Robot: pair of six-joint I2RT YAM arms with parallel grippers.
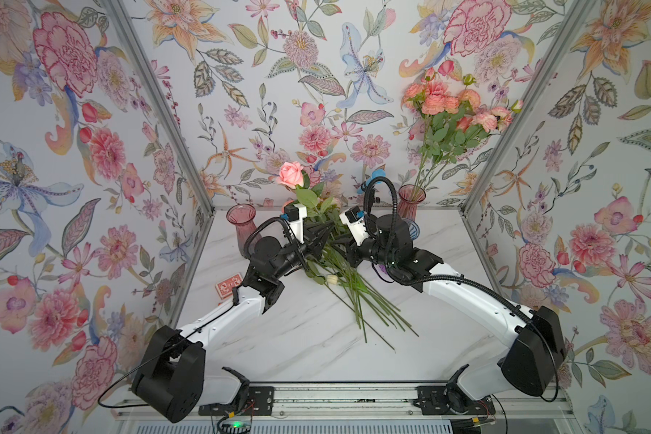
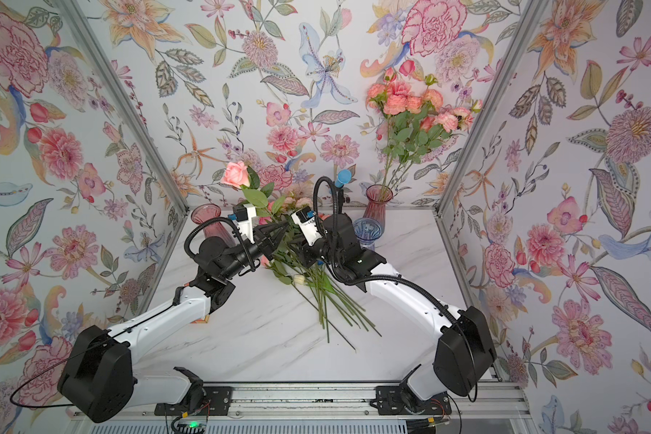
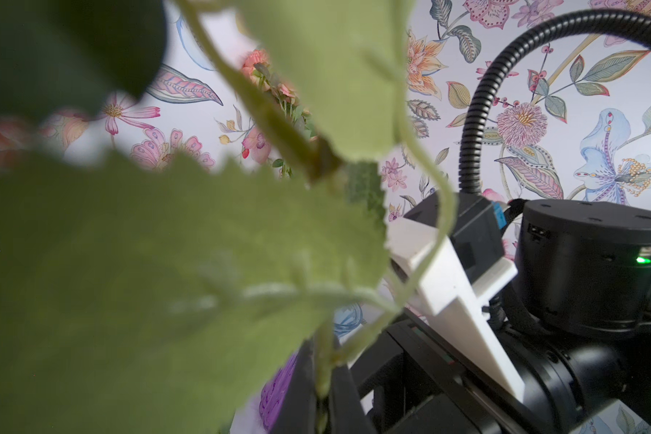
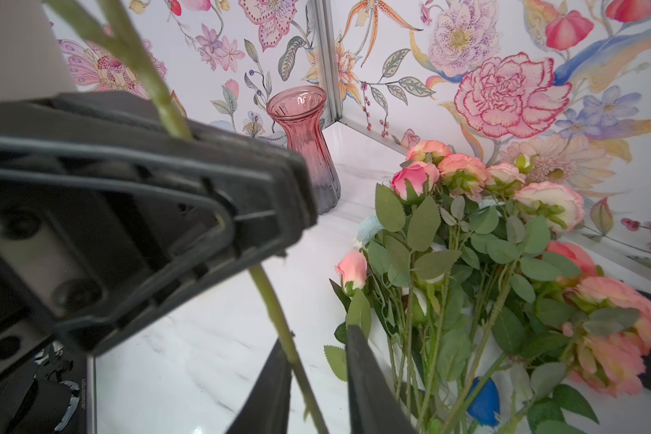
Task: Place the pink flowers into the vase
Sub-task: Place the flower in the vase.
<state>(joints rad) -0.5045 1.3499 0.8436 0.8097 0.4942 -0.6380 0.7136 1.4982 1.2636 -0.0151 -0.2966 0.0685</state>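
A pink rose (image 1: pixel 291 174) stands upright above the table with my left gripper (image 1: pixel 327 231) shut on its green stem (image 4: pixel 275 312). My right gripper (image 4: pixel 314 338) is open just below the left one, and the lower stem passes between its fingers with a gap on one side. More pink flowers (image 1: pixel 335 263) lie in a bunch on the table under both grippers. A pink glass vase (image 1: pixel 411 201) at the back right holds several tall pink flowers (image 1: pixel 451 109). An empty pink vase (image 1: pixel 243 225) stands at the back left.
A blue glass vase (image 2: pixel 367 231) stands behind my right wrist. A red card box (image 1: pixel 226 289) lies beside my left forearm. Long stem ends (image 1: pixel 376 319) fan out over the white marble table (image 1: pixel 309 349). Flowered walls close in three sides.
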